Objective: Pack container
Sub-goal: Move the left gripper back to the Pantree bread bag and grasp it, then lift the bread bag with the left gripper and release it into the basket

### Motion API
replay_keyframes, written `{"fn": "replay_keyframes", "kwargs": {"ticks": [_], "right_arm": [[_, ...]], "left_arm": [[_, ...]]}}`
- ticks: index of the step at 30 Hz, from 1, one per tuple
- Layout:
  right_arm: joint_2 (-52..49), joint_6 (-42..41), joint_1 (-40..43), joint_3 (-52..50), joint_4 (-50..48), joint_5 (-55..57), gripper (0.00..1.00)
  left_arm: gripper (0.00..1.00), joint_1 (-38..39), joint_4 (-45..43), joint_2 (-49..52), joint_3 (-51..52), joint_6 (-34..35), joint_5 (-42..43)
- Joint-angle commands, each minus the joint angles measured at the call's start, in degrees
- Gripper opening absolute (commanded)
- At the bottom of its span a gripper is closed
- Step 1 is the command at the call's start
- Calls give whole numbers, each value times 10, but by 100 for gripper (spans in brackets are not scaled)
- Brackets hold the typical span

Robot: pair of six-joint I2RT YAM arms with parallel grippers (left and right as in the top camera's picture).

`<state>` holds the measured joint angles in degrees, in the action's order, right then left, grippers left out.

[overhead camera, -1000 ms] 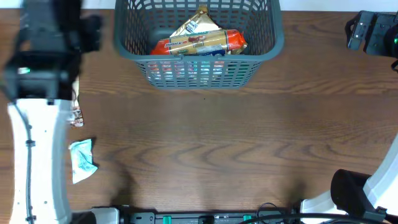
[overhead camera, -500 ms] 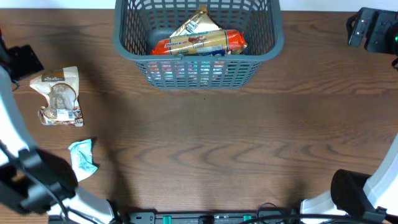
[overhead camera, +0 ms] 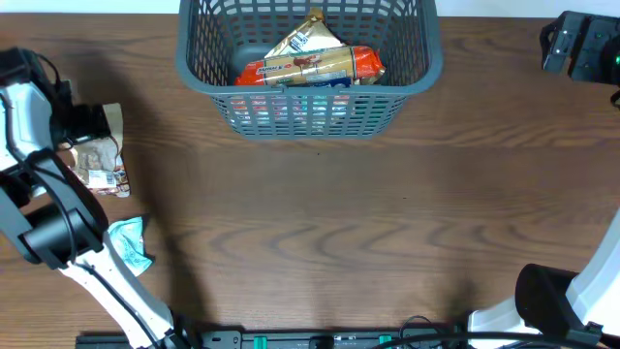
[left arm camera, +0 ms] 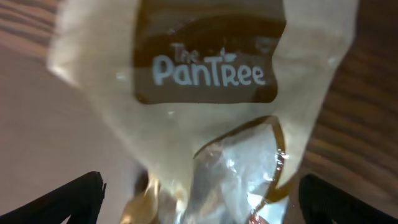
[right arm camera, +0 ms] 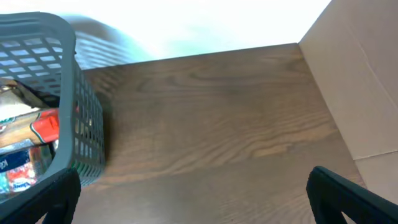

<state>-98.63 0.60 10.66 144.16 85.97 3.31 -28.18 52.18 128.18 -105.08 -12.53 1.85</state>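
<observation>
Nearest, a small crumpled teal packet (overhead camera: 128, 250) lies on the brown wood-grain bench (overhead camera: 368, 213). Just beyond it, the left tool (left arm camera: 205, 202), fingers spread wide, has swung in over the beige "The PanTree" plastic pouch (overhead camera: 97, 165), which lay uncovered half a second ago; a pickup looks imminent. Farthest, the large dark grey slotted plastic container (overhead camera: 310, 111) stands at the back edge, already holding packets. The right tool (right arm camera: 196, 202) hangs wide and empty off to its right.
</observation>
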Motion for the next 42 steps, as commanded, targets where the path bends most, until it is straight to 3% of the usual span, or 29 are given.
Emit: {"fn": "replay_keyframes", "kwargs": {"ticks": [1,11,13,14,17,21,28,35,42], "right_arm": [[-3,-4,2,3,-5,-4,99],[-3,-4,2,3,-9,-4,99],[-3,-6,2,3,-9,-4,99],[-3,-6,2,3,-9,-4,99],[-3,-6,2,3,-9,-4,99],[-3,-6,2,3,-9,-4,99],[-3,0,2,3,-9,-3,99],[-3,3,2,3,-9,-4,99],[-3,3,2,3,-9,-6,99]], "left_arm": [[99,0,0,29,-1,-27,8],[96,0,0,79,2,-27,10],[84,0,3,79,2,-27,10],[72,0,5,78,2,-26,10],[49,2,21,68,2,-26,10],[37,3,45,45,2,-26,10],[6,14,86,-43,2,-24,10],[6,50,104,-200,-2,-16,17],[6,125,63,-349,-39,-40,96]]}}
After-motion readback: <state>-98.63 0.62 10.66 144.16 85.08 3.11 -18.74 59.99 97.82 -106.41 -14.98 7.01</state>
